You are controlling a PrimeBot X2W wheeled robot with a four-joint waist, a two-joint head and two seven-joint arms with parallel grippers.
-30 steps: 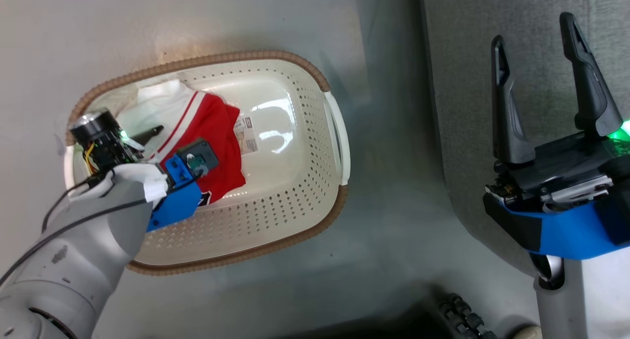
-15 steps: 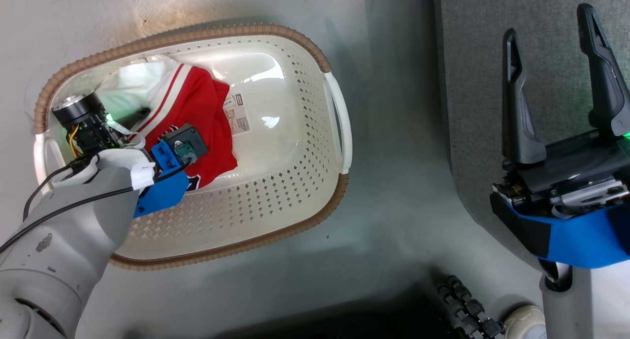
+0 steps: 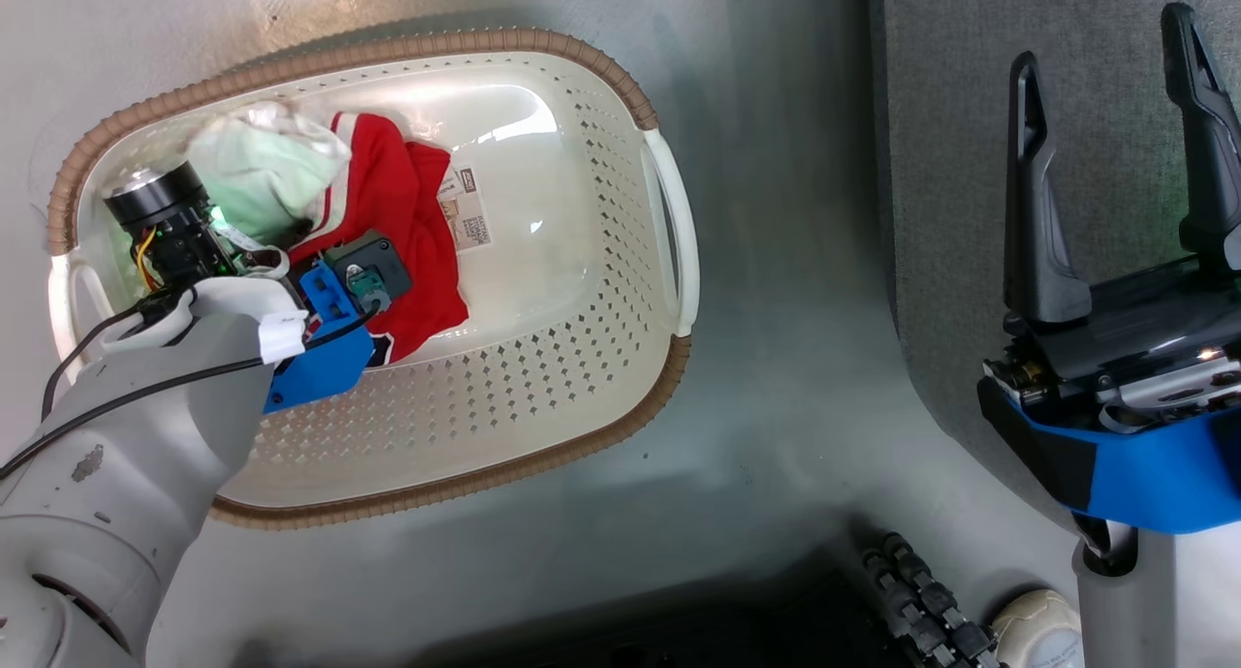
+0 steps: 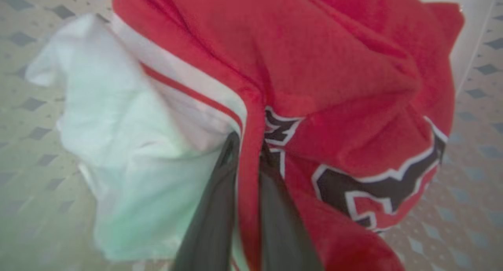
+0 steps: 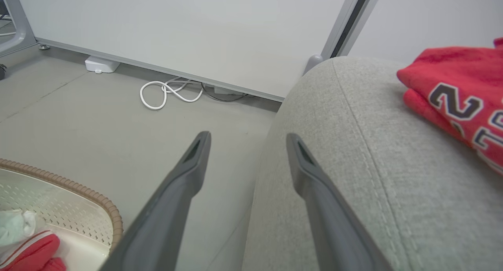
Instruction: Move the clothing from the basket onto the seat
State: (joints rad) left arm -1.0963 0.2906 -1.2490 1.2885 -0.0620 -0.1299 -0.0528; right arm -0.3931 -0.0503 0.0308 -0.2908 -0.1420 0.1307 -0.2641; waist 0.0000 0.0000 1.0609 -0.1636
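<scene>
The cream perforated basket (image 3: 388,46) with its brown rim stands on the floor at the left. Inside it lies the red clothing (image 3: 407,203) with a white panel, bunched up against my left arm (image 3: 194,377). In the left wrist view my left gripper (image 4: 248,145) is shut on a red fold of the clothing (image 4: 346,74) beside white-striped trim and dark lettering. My right gripper (image 3: 1102,38) is open and holds nothing, over the edge of the grey seat (image 3: 970,115). The right wrist view shows my right gripper (image 5: 248,136), the seat (image 5: 353,164), and the basket (image 5: 78,188).
A second red garment (image 5: 456,98) with a number lies on the seat at the right. A white cable (image 5: 165,92) and a small white box (image 5: 100,63) lie on the grey floor by the wall. A dark ribbed part (image 3: 911,600) sits at the head view's bottom.
The head camera has shifted, moving the whole picture. The clothing, which lay flatter in the basket, is now gathered into a bunch at my left gripper. The right gripper stays open.
</scene>
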